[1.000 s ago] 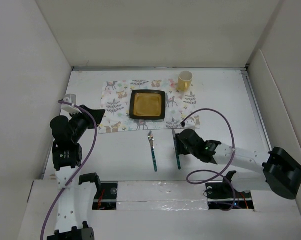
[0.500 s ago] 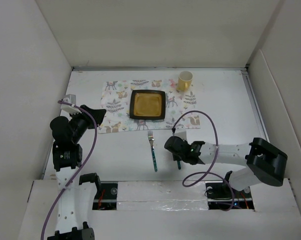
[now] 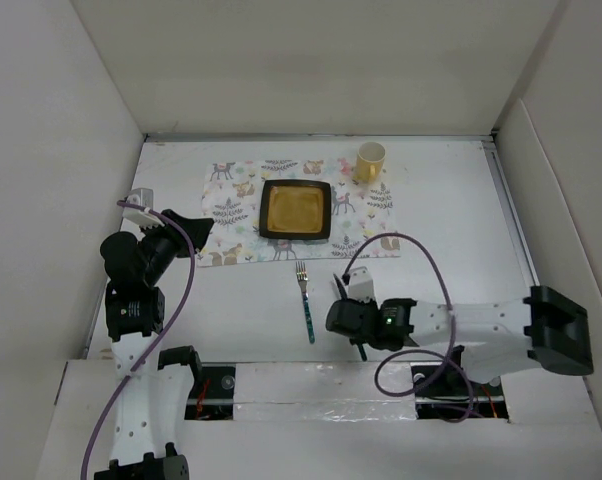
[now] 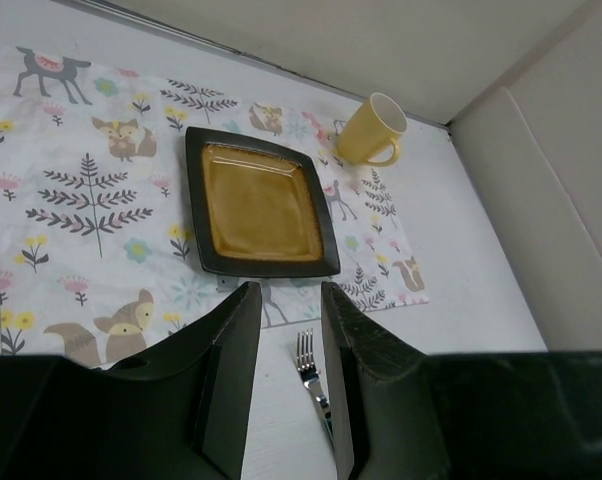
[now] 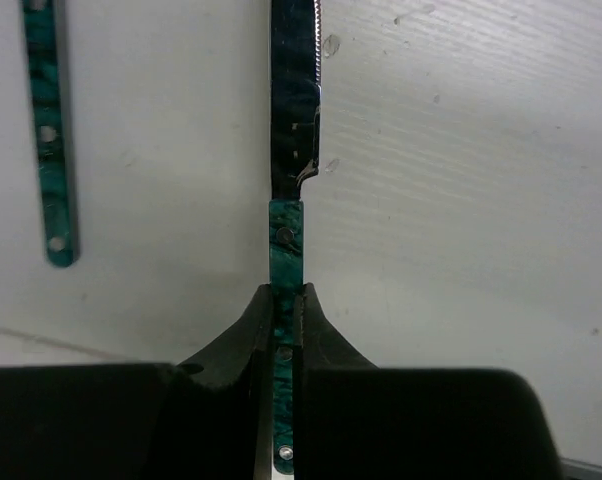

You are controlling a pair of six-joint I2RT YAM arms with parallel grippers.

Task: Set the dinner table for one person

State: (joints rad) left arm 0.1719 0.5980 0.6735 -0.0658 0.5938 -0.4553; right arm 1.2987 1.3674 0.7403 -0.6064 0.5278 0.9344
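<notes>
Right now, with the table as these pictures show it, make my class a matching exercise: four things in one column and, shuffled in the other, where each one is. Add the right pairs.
Things:
1. plate
2. mug
3. fork
4. knife

Places:
A. clamped in the right gripper
B. on the middle of the mat
C. lying on the bare dinner table, just on the near side of the mat
D. by the mat's far right corner

Pairs: 1-B; 2-D; 3-C; 4-A
</notes>
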